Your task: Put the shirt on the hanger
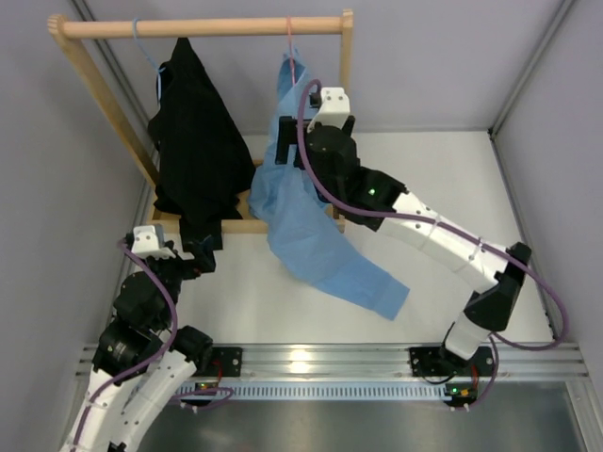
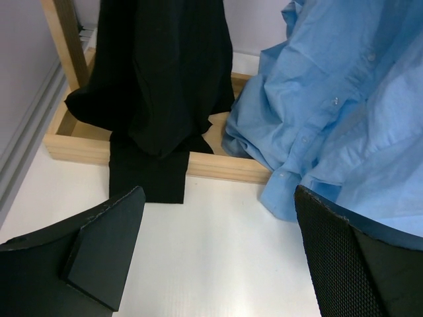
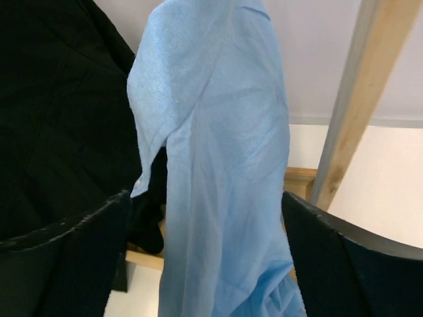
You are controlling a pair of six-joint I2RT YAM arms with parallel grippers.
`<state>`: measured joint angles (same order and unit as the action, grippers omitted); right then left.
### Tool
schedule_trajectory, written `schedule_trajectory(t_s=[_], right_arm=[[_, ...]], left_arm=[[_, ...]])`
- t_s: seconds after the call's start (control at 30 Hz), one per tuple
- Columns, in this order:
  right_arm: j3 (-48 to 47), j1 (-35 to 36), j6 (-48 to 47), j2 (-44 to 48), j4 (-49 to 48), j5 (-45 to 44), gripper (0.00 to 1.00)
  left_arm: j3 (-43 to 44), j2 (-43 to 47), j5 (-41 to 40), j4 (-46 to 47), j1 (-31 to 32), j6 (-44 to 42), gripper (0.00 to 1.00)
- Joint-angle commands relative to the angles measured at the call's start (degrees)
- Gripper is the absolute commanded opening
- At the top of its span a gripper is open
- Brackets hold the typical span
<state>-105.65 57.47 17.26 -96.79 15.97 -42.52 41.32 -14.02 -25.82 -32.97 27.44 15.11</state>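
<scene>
- Shirt (image 1: 311,235): light blue, hung at its top from the pink wire hanger (image 1: 290,52) on the wooden rail (image 1: 207,27). The overhead view shows it trailing down over the rack's base and out onto the white table (image 1: 452,179), one sleeve spread toward the near side.
- Pink hanger: only the hook and neck show, overhead only.
- Black garment (image 1: 193,141): hangs from a thin blue hanger (image 1: 143,47), just left of the shirt.
- Right gripper (image 1: 287,149): raised beside the shirt's upper part. Its wrist view shows the gripper (image 3: 205,201) with fingers wide apart, clamping nothing, with the shirt (image 3: 218,165) hanging in front of them and a rack post (image 3: 357,99) to the right.
- Left gripper (image 1: 200,256): raised over the table, in front of the black garment. In its wrist view the gripper (image 2: 218,205) has its fingers apart and empty over the table, and the shirt's buttoned placket (image 2: 344,99) lies bunched over the base board (image 2: 218,165).
</scene>
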Motion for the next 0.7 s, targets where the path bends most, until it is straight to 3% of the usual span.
schedule_trajectory(t_s=[0.0, 0.03, 0.17, 0.37, 0.67], right_arm=[[3.2, -0.3, -1.6, 9.1, -2.7, 1.2, 0.94], [4.3, -0.3, -2.7, 10.4, -2.6, 1.5, 0.99], [10.9, -1.0, -4.8, 18.4, -2.2, 3.0, 1.0], [19.0, -2.6, -9.2, 29.5, 7.4, 9.6, 1.0], [46.6, -2.6, -10.8, 55.9, 12.0, -10.3, 0.99]], left_arm=[[0.8, -0.4, -1.5, 2.3, -2.1, 0.8, 0.98], [0.8, -0.6, -1.8, 2.2, -2.5, 0.9, 0.98], [0.9, -0.8, -2.7, 2.2, -4.0, 1.1, 0.98], [0.7, -0.9, -3.5, 2.2, -4.0, 0.6, 0.98], [1.2, -5.7, -3.5, 2.1, -4.6, -2.6, 0.98]])
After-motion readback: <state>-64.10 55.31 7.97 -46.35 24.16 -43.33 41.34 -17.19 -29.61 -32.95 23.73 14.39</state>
